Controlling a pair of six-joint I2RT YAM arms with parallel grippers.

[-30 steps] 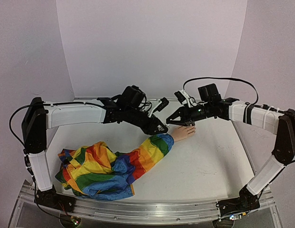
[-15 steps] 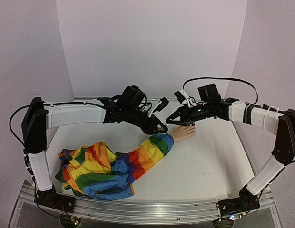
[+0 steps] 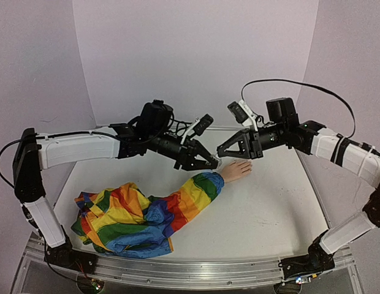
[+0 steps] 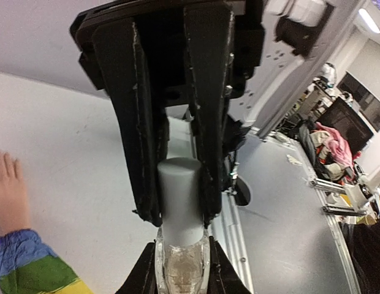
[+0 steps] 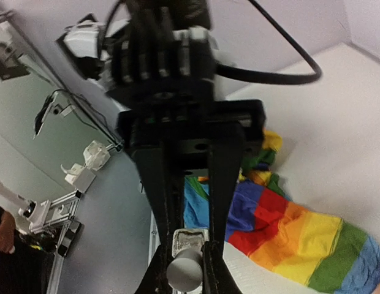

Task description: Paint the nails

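Note:
A pale peach mannequin hand (image 3: 237, 169) lies flat on the white table, ending a rainbow-striped sleeve (image 3: 199, 188). Its tiny nails (image 3: 247, 165) are too small to make out. My two grippers meet just left of and above the hand. My left gripper (image 3: 211, 163) (image 4: 181, 211) is shut on a small clear bottle (image 4: 181, 269). My right gripper (image 3: 222, 151) (image 5: 189, 245) is shut on the bottle's grey-white cap, with the clear part beyond it. The hand also shows at the left edge of the left wrist view (image 4: 7, 196).
The rest of the rainbow garment (image 3: 119, 217) lies bunched at the front left of the table (image 3: 269, 208). Purple walls close the back and sides. A metal rail (image 3: 178, 269) runs along the near edge.
Both arms have risen and changed pose, the left wrist drawing back left and the right wrist lifting. The fingertips stay together at the bottle above the mannequin hand.

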